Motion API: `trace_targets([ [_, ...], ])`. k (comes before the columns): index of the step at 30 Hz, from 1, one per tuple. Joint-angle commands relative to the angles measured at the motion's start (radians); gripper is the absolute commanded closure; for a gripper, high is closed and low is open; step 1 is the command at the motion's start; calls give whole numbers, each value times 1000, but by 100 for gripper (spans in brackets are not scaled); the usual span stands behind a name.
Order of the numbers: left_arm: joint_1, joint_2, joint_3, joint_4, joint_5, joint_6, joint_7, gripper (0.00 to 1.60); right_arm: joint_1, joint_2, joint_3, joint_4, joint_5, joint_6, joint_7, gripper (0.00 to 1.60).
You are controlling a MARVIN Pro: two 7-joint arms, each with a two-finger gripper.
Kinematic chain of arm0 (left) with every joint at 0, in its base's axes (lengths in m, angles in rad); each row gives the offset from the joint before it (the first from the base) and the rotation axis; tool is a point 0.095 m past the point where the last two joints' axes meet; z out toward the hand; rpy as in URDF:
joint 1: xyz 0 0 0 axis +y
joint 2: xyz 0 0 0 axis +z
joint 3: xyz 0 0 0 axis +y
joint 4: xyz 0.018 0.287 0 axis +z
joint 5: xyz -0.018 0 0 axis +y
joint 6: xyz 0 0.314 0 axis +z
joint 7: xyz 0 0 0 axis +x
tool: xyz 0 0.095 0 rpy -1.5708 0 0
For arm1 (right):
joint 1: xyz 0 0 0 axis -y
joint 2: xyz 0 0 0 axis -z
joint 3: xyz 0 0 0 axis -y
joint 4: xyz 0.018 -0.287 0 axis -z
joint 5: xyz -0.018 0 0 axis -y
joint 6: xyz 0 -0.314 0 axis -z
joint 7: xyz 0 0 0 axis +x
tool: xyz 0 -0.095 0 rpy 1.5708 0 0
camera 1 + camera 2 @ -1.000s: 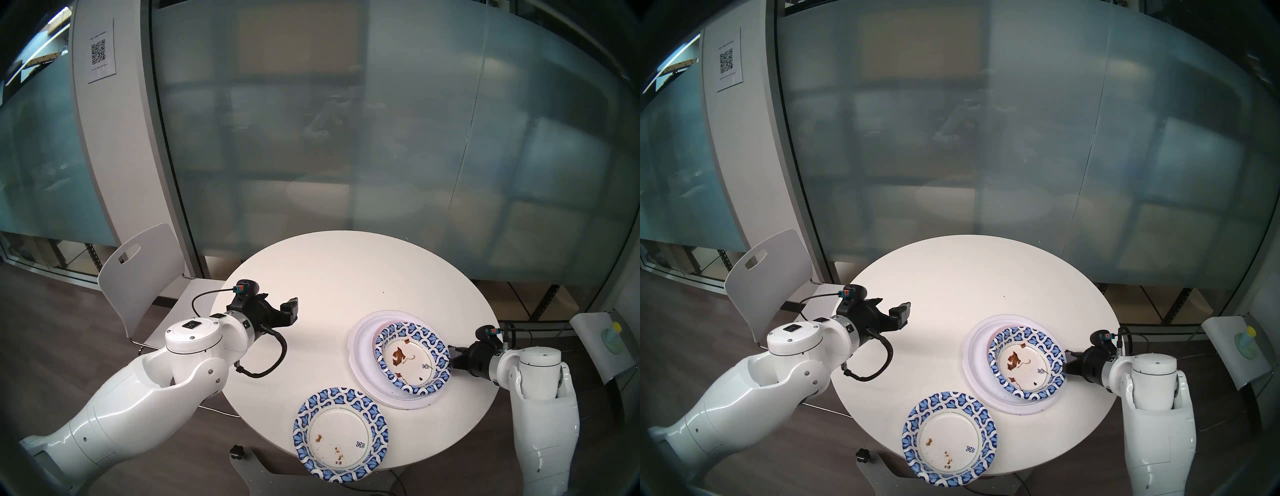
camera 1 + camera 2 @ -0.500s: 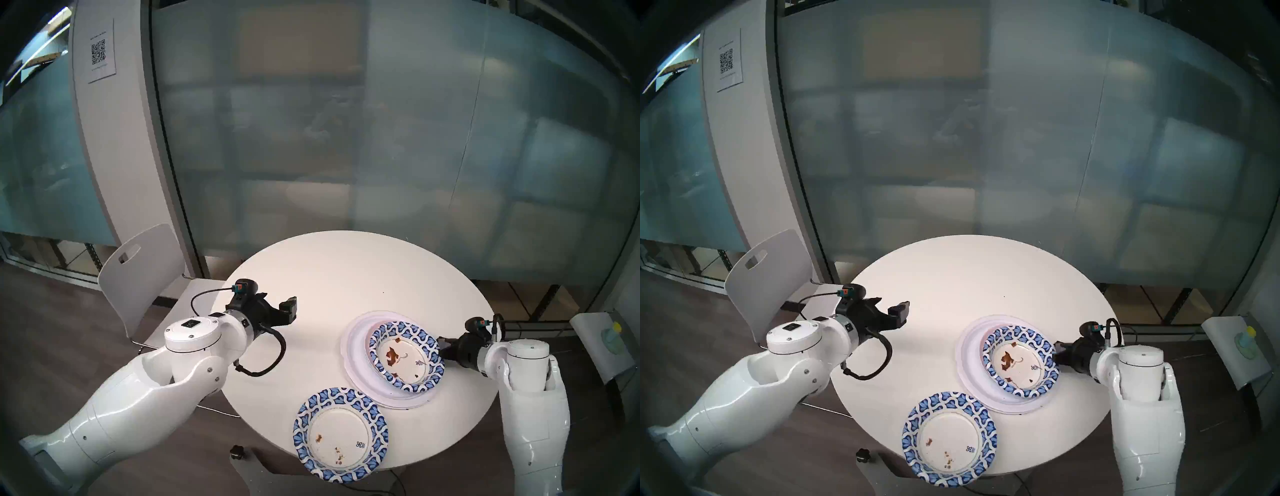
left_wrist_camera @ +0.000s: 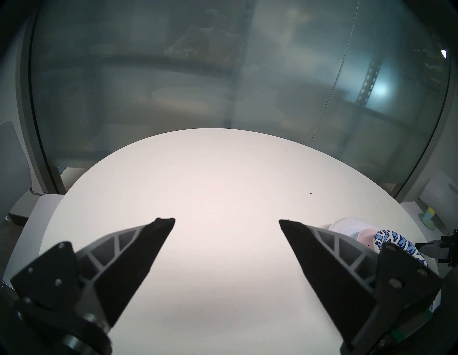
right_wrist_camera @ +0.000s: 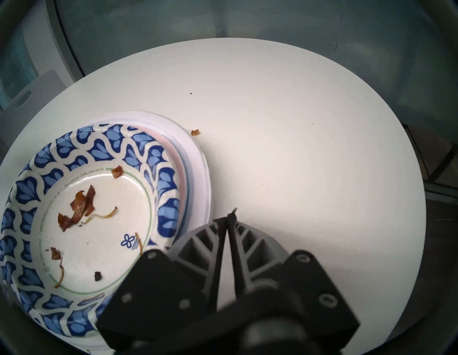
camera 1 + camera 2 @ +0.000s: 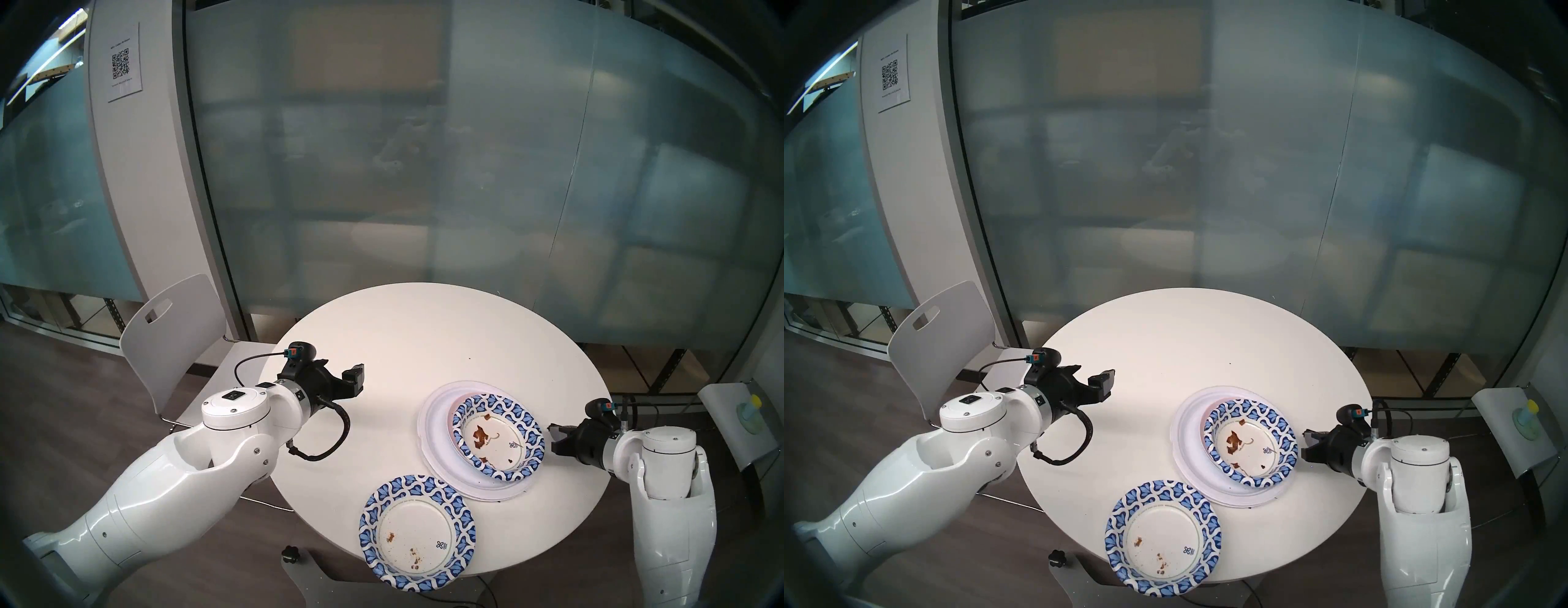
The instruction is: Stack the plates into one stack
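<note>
Blue-patterned bowl [image 5: 498,438] with brown scraps tops white stack [image 5: 432,429]

on my table [image 5: 424,335] the stack [image 5: 437,429] sits at the frame's right, a bowl-like plate [image 5: 497,437] on top. a lone plate [image 5: 417,533] lies lower centre, overhanging the near edge. a chair [image 5: 169,335] stands at left.
</note>
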Motion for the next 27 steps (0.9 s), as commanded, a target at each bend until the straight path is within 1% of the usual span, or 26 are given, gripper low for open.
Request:
trace_targets([
  [1, -15, -8, 0, -9, 4, -5, -5, 0, -115, -77, -1, -114, -29, 12, 47, 106],
  [2, -15, -8, 1, -9, 5, -5, -7, 0, -131, -87, 2, -131, -34, 10, 50, 106],
  [4, -15, -8, 2, -10, 5, -5, -8, 0, -132, -97, 5, -131, -43, 11, 59, 106],
  [6, -16, -10, 6, -12, 8, -4, -10, 0, -184, -120, 22, -182, -60, 2, 57, 107],
  [7, -15, -10, 8, -13, 9, -4, -11, 0, -185, -130, 32, -183, -63, -1, 62, 109],
  [8, -15, -11, 10, -14, 10, -4, -12, 0, -208, -138, 41, -207, -72, -8, 57, 109],
  [9, -15, -11, 10, -14, 10, -4, -12, 0, -208, -138, 41, -207, -72, -8, 57, 109],
  [12, -14, -11, 13, -18, 14, -4, -12, 0, -250, -160, 62, -247, -85, -29, 58, 109],
  [13, -14, -12, 14, -18, 15, -4, -13, 0, -251, -167, 67, -248, -91, -34, 64, 109],
  [14, -14, -12, 15, -18, 17, -4, -13, 0, -284, -176, 73, -282, -91, -44, 56, 107],
  [15, -14, -13, 16, -18, 18, -4, -14, 0, -267, -184, 79, -266, -99, -46, 73, 106],
  [16, -13, -13, 16, -19, 19, -4, -14, 0, -292, -194, 82, -290, -101, -55, 71, 106],
  [17, -12, -13, 17, -20, 20, -4, -15, 0, -306, -210, 82, -304, -110, -63, 89, 106],
  [18, -12, -13, 17, -20, 20, -4, -15, 0, -306, -210, 82, -304, -110, -63, 89, 106],
  [19, -12, -13, 17, -20, 21, -4, -15, 0, -332, -220, 82, -331, -105, -62, 92, 106],
  [21, -11, -13, 17, -21, 22, -4, -15, 0, -359, -247, 84, -360, -118, -69, 97, 107],
  [22, -10, -13, 17, -22, 23, -4, -15, 0, -360, -264, 88, -359, -132, -75, 107, 107],
  [25, -6, -14, 18, -25, 25, -5, -15, 0, -410, -277, 87, -371, -120, -112, 91, 107],
  [27, -4, -15, 19, -27, 27, -6, -15, 0, -421, -291, 81, -361, -122, -141, 86, 108],
])
